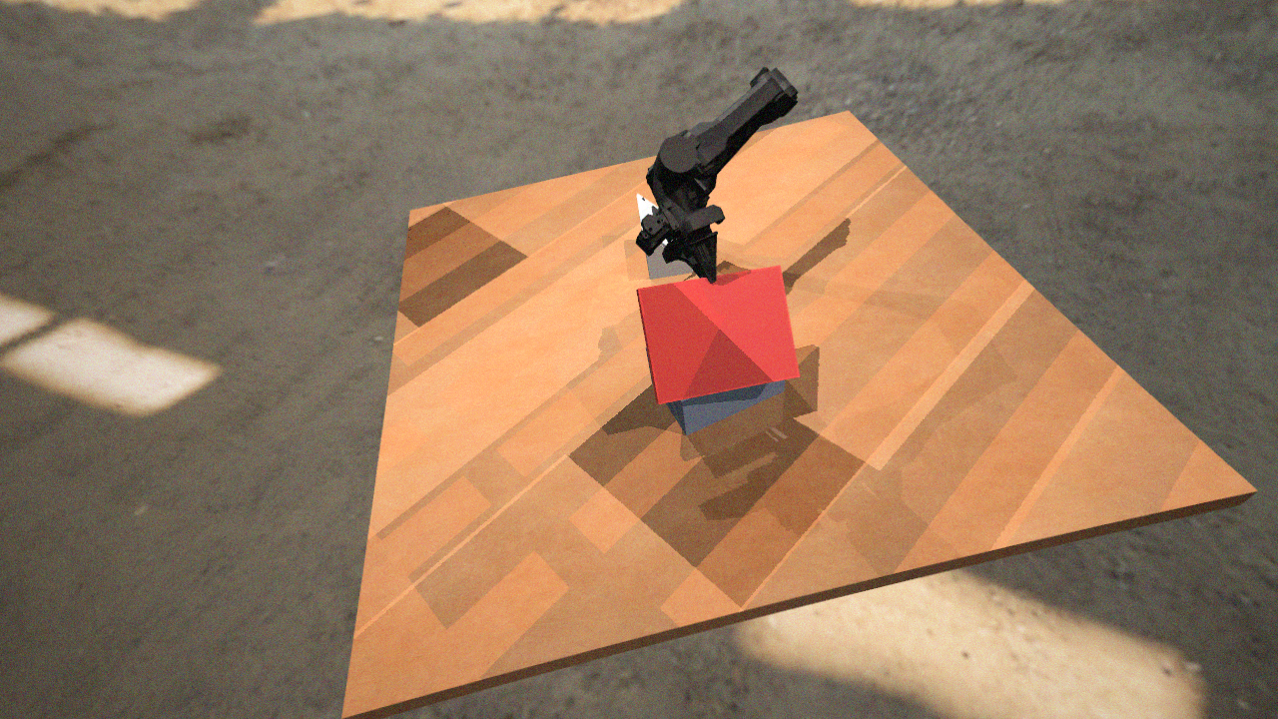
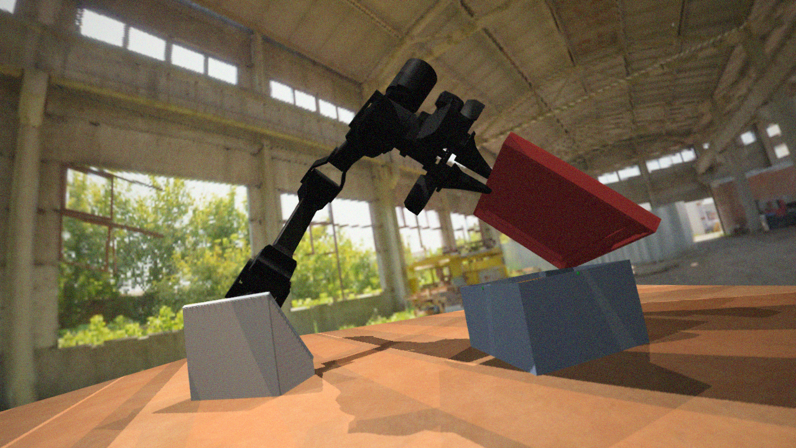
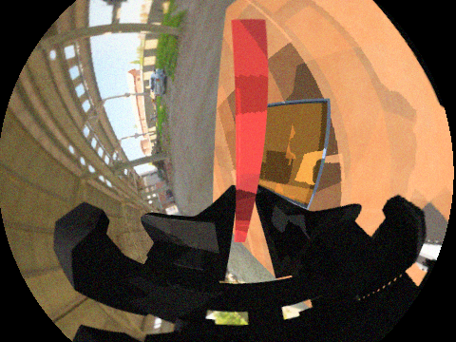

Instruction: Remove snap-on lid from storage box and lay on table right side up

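Between gripper [image 1: 712, 275] [image 2: 489, 182] [image 3: 245, 189] fingers: red lid [image 1: 724, 335] [image 2: 562, 206] [image 3: 251, 128], tilted above box [image 1: 728, 408] [image 2: 578, 317] [image 3: 327, 128].

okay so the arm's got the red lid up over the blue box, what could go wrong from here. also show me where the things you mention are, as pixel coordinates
The gripper [image 1: 712, 279] [image 2: 489, 186] [image 3: 245, 189] pinches the lid [image 1: 717, 335] [image 2: 564, 203] [image 3: 251, 128] at one edge only, so it might swivel or slip. The lid tilts steeply, its low side close above the box [image 1: 728, 409] [image 2: 584, 317] [image 3: 329, 128]; moving sideways too low could catch the rim and drag the box. Lowered at this slant, it would probably land on an edge.
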Robot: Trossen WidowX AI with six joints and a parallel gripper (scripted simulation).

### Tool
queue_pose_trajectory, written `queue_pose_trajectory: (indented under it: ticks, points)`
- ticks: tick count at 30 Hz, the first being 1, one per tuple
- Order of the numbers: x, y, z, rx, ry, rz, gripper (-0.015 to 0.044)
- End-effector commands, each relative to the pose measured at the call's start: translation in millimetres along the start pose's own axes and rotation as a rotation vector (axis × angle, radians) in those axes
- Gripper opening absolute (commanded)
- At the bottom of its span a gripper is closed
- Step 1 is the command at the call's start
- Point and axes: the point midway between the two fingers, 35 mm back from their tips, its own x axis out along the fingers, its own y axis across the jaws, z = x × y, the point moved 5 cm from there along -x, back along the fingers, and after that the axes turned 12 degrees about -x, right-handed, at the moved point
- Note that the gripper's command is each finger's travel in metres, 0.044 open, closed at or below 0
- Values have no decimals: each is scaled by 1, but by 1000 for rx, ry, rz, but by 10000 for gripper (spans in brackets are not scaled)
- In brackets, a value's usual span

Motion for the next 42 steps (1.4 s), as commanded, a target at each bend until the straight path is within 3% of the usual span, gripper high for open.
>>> queue_pose_trajectory:
  ticks: [1,42]
  points:
    - [-3,3,-7,-7,-10,6,0]
    - [-10,13,-87,-2,-9,6,0]
